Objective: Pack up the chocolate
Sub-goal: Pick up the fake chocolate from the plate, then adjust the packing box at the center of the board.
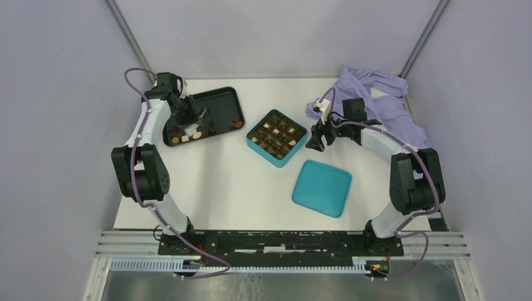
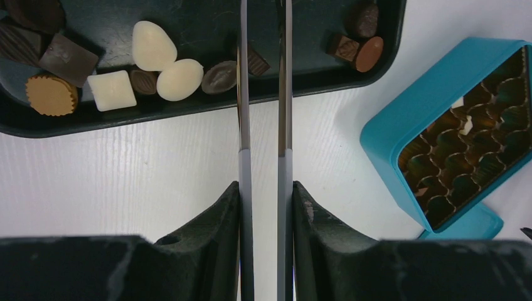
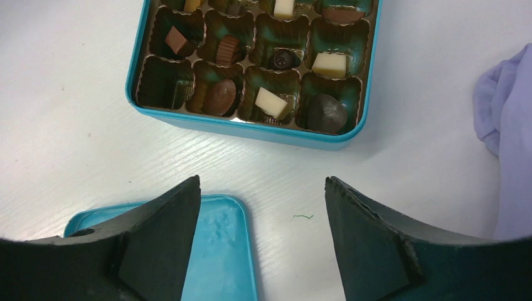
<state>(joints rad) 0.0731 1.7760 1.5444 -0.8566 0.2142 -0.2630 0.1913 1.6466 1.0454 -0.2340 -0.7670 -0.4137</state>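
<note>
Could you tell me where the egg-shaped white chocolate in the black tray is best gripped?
Come straight down on the egg-shaped white chocolate and pinch across its two long flanks. Bare black tray lies beside both, while its near end almost touches the oval white piece.

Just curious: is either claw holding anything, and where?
Right gripper: nothing. Left gripper is above the tray; a grip cannot be told.

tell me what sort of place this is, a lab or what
Most likely a robot lab test cell: plain grey walls close in a white table, two arms are mounted on a metal rail, and chocolates sit in a black tray beside a teal box.
</note>
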